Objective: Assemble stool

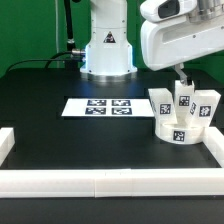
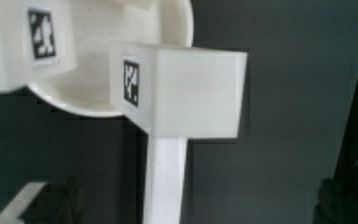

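Stool parts, white, tagged: round seat [image 1: 176, 130] at right of the exterior frame, three leg blocks [image 1: 184, 102] clustered on top. Gripper [image 1: 180, 78] above them, jaws wide, empty.

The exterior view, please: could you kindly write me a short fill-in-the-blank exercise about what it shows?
1. The table top is ____ in colour.
2. The marker board lies toward the exterior view's ____ of the round seat.
3. The number of leg blocks standing on the seat is ____.
4. The claw has its jaws ____.

Missing words: black; left; three; open
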Controlling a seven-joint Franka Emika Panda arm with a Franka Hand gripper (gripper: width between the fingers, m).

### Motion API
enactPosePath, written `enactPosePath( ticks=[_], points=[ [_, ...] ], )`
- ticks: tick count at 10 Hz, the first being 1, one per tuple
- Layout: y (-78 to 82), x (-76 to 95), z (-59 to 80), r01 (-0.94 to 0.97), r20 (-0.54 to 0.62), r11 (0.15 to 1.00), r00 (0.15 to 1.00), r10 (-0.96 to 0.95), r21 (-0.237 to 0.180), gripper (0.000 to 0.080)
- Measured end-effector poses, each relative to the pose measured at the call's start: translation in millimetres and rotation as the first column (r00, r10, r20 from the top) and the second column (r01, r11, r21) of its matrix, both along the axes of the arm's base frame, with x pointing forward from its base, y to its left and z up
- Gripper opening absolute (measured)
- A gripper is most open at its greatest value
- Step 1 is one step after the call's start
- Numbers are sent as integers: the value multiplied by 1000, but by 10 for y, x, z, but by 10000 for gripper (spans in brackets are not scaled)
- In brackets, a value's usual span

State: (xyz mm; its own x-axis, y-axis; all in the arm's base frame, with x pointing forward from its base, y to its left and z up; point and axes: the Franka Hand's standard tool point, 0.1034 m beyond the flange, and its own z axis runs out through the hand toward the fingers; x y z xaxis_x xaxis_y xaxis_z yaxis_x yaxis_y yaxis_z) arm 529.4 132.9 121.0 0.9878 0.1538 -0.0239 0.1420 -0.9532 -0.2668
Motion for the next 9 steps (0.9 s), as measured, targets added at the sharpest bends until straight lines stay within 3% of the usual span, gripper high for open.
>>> enactPosePath(
  ticks=[3, 4, 7, 9],
  points=[
    [-12, -9, -22, -193, 50, 981, 980, 193, 9, 649],
    [-15, -13, -29, -314, 79, 949, 946, 314, -13, 649],
    [31, -25, -48, -663, 128, 737, 726, 676, -134, 649],
    [6, -23, -62, -753, 142, 642, 626, 767, -145, 649]
  ],
)
